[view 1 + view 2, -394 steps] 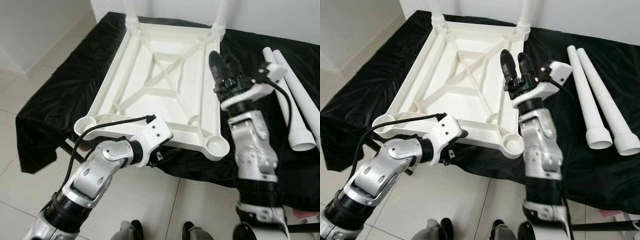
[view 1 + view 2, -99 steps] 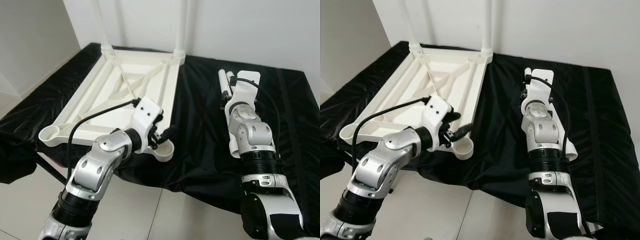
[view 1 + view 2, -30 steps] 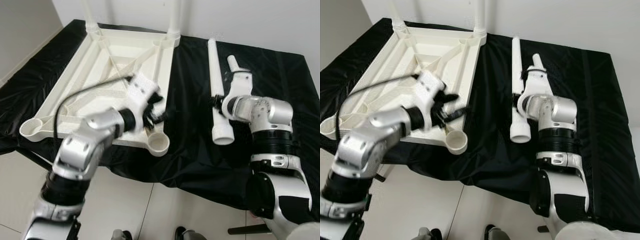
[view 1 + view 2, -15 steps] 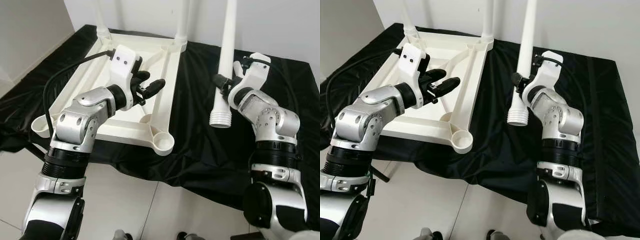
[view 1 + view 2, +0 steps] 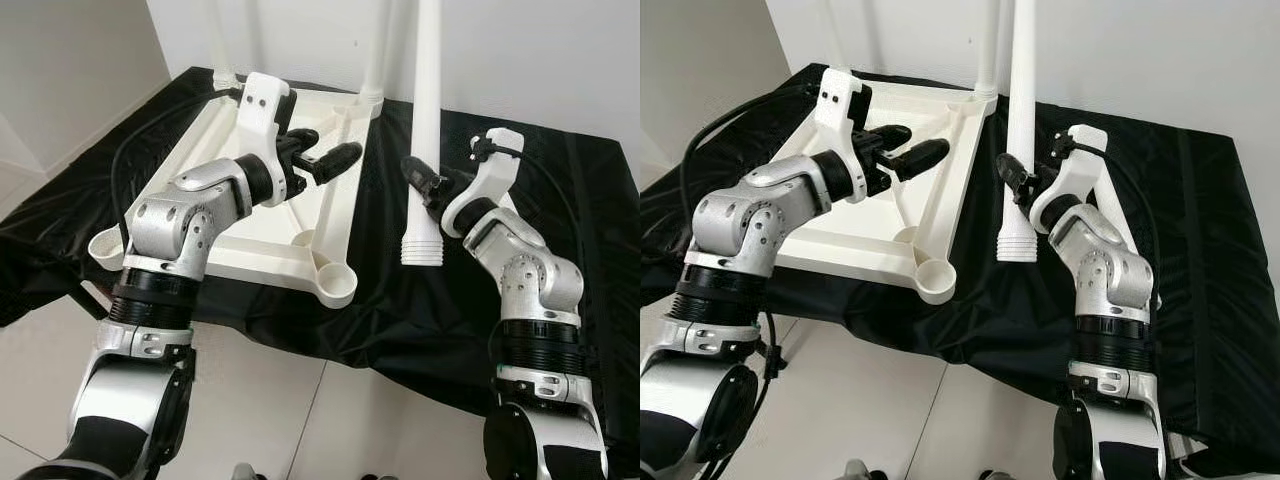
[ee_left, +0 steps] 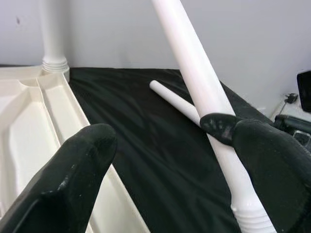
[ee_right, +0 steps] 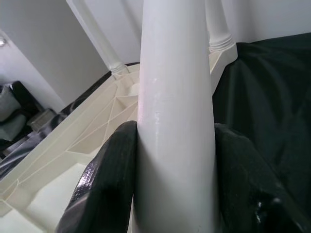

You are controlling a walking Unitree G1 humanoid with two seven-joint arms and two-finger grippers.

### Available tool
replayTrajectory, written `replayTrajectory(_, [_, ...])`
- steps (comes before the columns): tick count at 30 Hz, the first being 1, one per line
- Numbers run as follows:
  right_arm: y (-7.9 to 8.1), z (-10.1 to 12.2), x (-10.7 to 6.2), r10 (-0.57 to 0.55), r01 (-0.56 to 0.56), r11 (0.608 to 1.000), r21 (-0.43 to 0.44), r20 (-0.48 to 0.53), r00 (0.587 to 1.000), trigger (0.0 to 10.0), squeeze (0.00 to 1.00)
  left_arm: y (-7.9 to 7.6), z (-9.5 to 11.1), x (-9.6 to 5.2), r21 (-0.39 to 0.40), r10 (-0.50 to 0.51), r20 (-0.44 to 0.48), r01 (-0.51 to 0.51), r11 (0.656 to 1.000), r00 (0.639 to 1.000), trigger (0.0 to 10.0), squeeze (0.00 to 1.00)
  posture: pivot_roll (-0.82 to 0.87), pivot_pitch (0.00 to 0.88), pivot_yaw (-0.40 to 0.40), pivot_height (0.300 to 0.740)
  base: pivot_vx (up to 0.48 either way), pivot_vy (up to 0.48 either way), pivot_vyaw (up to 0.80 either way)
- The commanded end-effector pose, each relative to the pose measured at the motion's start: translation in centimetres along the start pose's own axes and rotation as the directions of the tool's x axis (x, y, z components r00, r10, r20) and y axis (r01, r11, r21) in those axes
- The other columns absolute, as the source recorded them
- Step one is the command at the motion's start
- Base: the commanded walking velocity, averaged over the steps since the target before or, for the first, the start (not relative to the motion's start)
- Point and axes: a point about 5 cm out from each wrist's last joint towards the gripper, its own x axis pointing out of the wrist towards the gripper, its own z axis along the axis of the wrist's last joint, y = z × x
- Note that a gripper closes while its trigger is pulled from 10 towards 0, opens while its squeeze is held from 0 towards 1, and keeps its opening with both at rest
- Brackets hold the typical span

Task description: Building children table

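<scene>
White walls are backing a low surface [image 5: 600, 180] draped in black cloth, and on it a white plastic tabletop [image 5: 270, 215] is lying upside down, ribs up. Two legs are already standing in its far corner sockets, while the near right socket [image 5: 338, 287] is sitting empty at the edge, with the near left one partly hidden behind the left arm.

Beside the tabletop, the right end effector [image 5: 1012, 178] is clamping a third leg [image 5: 426, 130] and holding it roughly upright above the cloth, its ribbed foot end hanging just off the tabletop's right rim. The right wrist view is showing both black fingers [image 7: 109, 179] pressing against the tube. A fourth leg [image 6: 172, 99] is lying on the cloth farther right.

Over the tabletop's right side, the left end effector [image 5: 318, 160] is hovering with its fingers spread wide, gripping nothing.

Judging from this, the leg is about to go into the empty socket. The grip is sitting low on a long tube, so the leg could tilt and jam at the socket mouth, or a hard push could slide the unsteadied tabletop across the slick cloth.
</scene>
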Motion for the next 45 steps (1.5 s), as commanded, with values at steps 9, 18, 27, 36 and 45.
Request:
replayTrajectory(9, [1.9, -0.4, -1.3, 0.232, -0.230, 0.973, -0.032, 0.099, 0.968, 10.0, 0.00, -2.4, 1.2, 1.0, -0.165, -0.296, 0.036, 0.298, 0.940, 0.954, 10.0, 0.00, -0.08, 0.081, 0.046, 0.740, 0.000, 0.000, 0.00])
replayTrajectory(18, [2.7, -0.8, -1.6, 0.326, -0.322, 0.945, -0.057, 0.093, 0.941, 10.0, 0.00, -3.3, 1.9, 1.5, -0.227, -0.393, 0.058, 0.395, 0.890, 0.918, 10.0, 0.00, -0.07, 0.079, 0.037, 0.740, 0.000, 0.000, 0.00])
replayTrajectory(27, [3.5, -0.6, -2.0, 0.414, -0.408, 0.910, -0.074, 0.096, 0.905, 10.0, 0.00, -3.3, 2.2, 2.0, -0.214, -0.413, 0.046, 0.413, 0.885, 0.909, 10.0, 0.00, -0.08, 0.074, 0.044, 0.740, 0.000, 0.000, 0.00])
replayTrajectory(36, [4.8, -0.6, -2.9, 0.533, -0.526, 0.846, -0.091, 0.097, 0.840, 10.0, 0.00, -2.1, 2.5, 3.0, -0.199, -0.372, 0.013, 0.367, 0.909, 0.928, 10.0, 0.00, -0.09, 0.072, 0.050, 0.740, 0.000, 0.000, 0.00])
replayTrajectory(45, [4.9, -1.0, -3.2, 0.550, -0.541, 0.834, -0.107, 0.079, 0.832, 10.0, 0.00, -1.6, 3.9, 3.7, -0.226, -0.340, 0.056, 0.343, 0.912, 0.939, 9.2, 0.00, -0.10, 0.060, 0.061, 0.740, 0.000, 0.000, 0.00])
